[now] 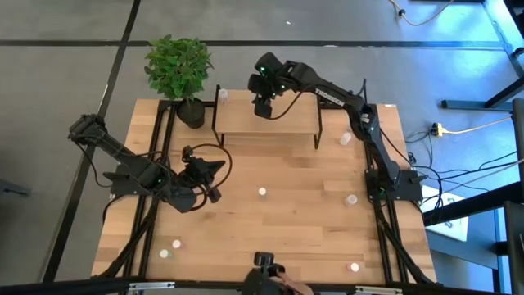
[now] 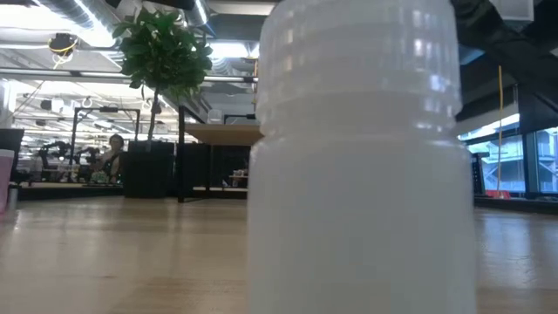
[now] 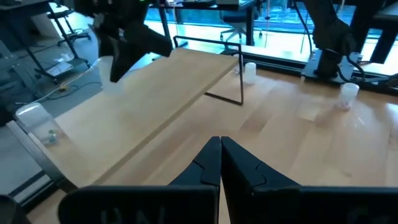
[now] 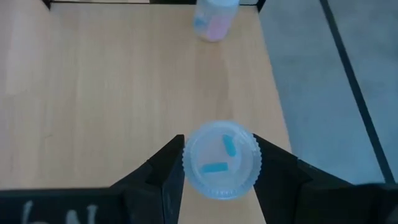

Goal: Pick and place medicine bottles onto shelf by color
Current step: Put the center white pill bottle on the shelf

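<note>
My right gripper [image 1: 262, 105] hangs over the far left part of the shelf [image 1: 278, 123], shut on a see-through medicine bottle [image 4: 221, 160] with blue pills inside. Another bottle [image 4: 214, 18] stands on the shelf's far left corner [image 1: 223, 96]. My left gripper [image 1: 218, 166] waits shut above the table, in front of the shelf's left end, holding nothing [image 3: 221, 149]. Loose bottles stand on the table at mid right [image 1: 345, 138], at the centre [image 1: 263, 192] and near the front edge [image 1: 354, 266]. One bottle [image 2: 362, 157] fills the low view. My right gripper pinches the bottle's round side wall [image 4: 186, 163] between its two fingers, one on either side. The fingers slant down from the table's right. The bottle is held above the shelf board [image 4: 112, 81], one round end facing the wrist camera.
A potted plant [image 1: 178, 70] stands at the table's far left corner, beside the shelf. Two more bottles [image 1: 169, 248] sit near the front left, another [image 1: 351, 199] on the right. The right arm's base [image 1: 397, 184] stands at the right edge.
</note>
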`<state>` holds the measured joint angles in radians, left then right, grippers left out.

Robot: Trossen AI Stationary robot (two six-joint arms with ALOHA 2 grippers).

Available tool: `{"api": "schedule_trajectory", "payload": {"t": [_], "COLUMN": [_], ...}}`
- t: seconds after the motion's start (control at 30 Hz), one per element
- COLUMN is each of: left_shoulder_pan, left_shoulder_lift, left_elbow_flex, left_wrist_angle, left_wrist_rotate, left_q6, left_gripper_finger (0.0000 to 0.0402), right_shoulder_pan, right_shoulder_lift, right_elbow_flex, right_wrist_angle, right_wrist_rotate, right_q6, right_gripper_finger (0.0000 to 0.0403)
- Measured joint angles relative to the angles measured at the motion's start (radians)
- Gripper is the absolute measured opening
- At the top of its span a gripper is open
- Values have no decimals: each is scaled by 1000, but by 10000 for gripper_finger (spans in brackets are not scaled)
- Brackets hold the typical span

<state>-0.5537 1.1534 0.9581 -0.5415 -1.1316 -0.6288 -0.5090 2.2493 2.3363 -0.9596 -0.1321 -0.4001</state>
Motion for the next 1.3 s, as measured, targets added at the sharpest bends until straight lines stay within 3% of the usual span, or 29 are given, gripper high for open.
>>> {"api": "schedule_trajectory", "payload": {"t": [0.53, 1.03, 1.3], "left_shoulder_pan": [3, 141, 164], "left_shoulder_lift": [0, 0, 0], "left_elbow_flex": [0, 0, 0], "left_wrist_angle": [-33, -60, -79], "left_wrist_rotate": [0, 0, 14], "left_q6": [-17, -15, -13], "left_gripper_finger": [0, 0, 0], "right_shoulder_pan": [-48, -64, -72], "right_shoulder_lift": [27, 33, 33], "right_elbow_flex": [0, 0, 0], "right_wrist_angle": [68, 65, 57], "right_wrist_rotate": [-8, -28, -28], "right_q6": [4, 3, 3], "right_gripper_finger": [158, 158, 158]}}
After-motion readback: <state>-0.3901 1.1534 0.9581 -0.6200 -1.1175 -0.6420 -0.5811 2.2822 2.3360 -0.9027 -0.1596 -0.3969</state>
